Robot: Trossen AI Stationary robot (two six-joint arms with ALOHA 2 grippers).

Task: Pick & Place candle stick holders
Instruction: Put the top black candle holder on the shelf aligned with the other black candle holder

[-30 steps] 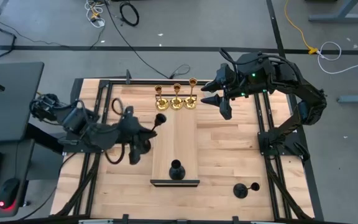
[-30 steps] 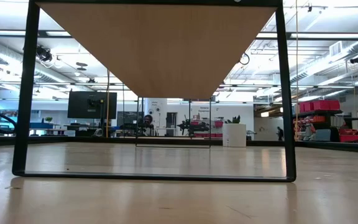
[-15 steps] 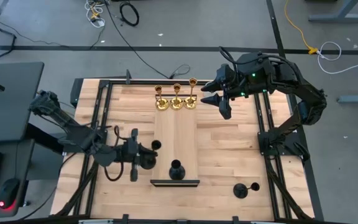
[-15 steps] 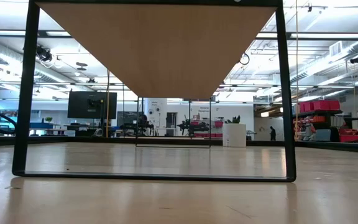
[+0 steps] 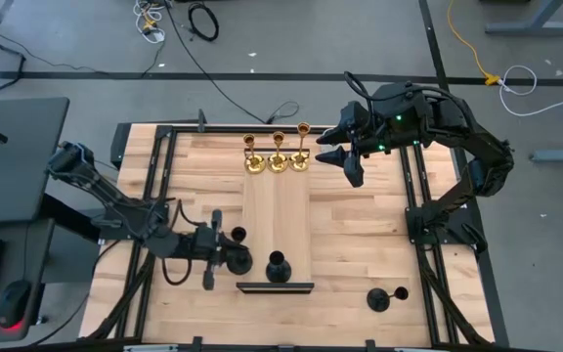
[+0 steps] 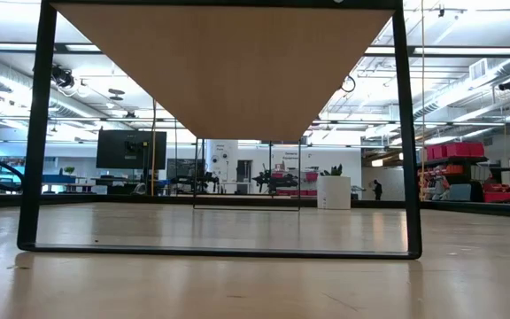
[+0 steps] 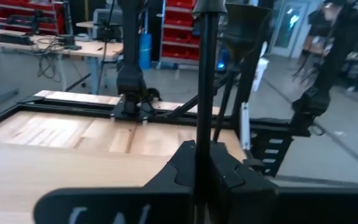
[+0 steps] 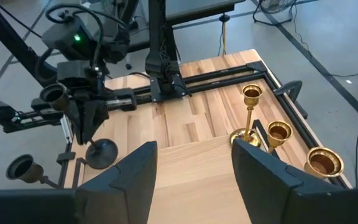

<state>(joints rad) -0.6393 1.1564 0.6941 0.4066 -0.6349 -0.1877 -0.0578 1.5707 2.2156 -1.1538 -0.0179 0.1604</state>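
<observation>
Black holder (image 5: 383,297) stands near right on the table (image 5: 360,230); another (image 5: 278,266) stands centre. Left tool (image 5: 225,249) grips a third (image 5: 238,256) beside it. Three gold holders (image 5: 278,156) stand far; right tool (image 5: 332,149) open beside them.

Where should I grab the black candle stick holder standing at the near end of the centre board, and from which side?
The thin stem, between flared base and top cup. The black holder looks upright, so the stem is the narrowest part to close on. Come from the right arm's side; the left tool, shut on another holder, crowds the other side.
</observation>
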